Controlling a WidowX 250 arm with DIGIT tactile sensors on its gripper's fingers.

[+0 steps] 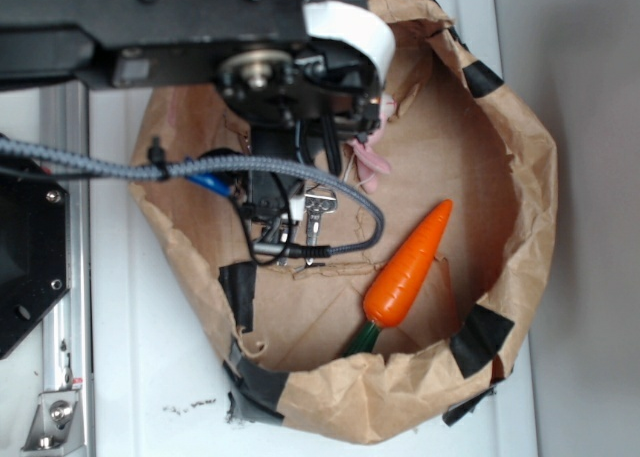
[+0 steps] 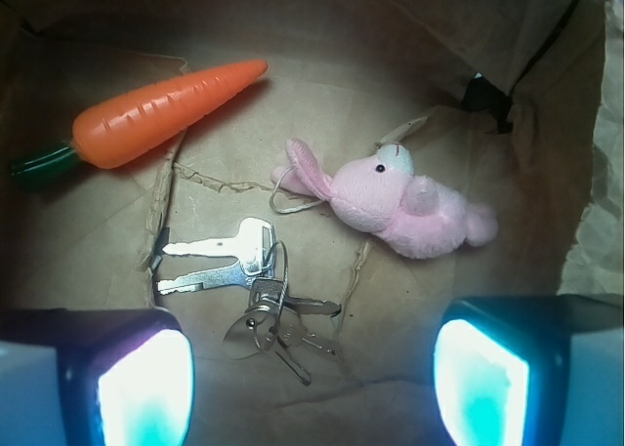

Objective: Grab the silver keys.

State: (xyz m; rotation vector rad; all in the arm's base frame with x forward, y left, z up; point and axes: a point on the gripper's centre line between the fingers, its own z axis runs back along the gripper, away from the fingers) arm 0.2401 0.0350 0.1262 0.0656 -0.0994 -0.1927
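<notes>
Seen through the wrist view, left to right: carrot (image 2: 161, 114) at upper left, green stem end toward the left wall; keys (image 2: 249, 290) low and left of centre on the brown paper floor; pink bunny (image 2: 400, 207) right of centre, near the keys but not touching. Two long blades pointed left, with the ring and smaller keys bunched lower right of them. Tool (image 2: 312, 378) held above the floor, fingers (image 2: 137, 383) wide apart and empty, one pad at each lower corner. Keys sat between the pads but nearer the left one.

Judged as the approach step, grasp not yet made. Best done by shifting slightly left to centre the bunch, then coming straight down until the pads nearly met the paper, then closing across the ring cluster rather than the flat blades. Thin metal lying flat likely to slip out of a shallow pinch; crumpled paper ridge beside the blades likely to snag a pad. Bunny ear loop close enough to catch if the closing ran wide.

From the exterior view, left to right: metal rail (image 1: 60, 307) and black mount at the edge, white bench (image 1: 150, 377), then a paper bag (image 1: 520, 237) rolled down into a low bowl, rim patched with black tape. Arm and cable above the bag hid most of the tool; only a glint of keys (image 1: 318, 209) showed beneath. Carrot (image 1: 405, 267) lay right of them. Plain pale wall at far right.
</notes>
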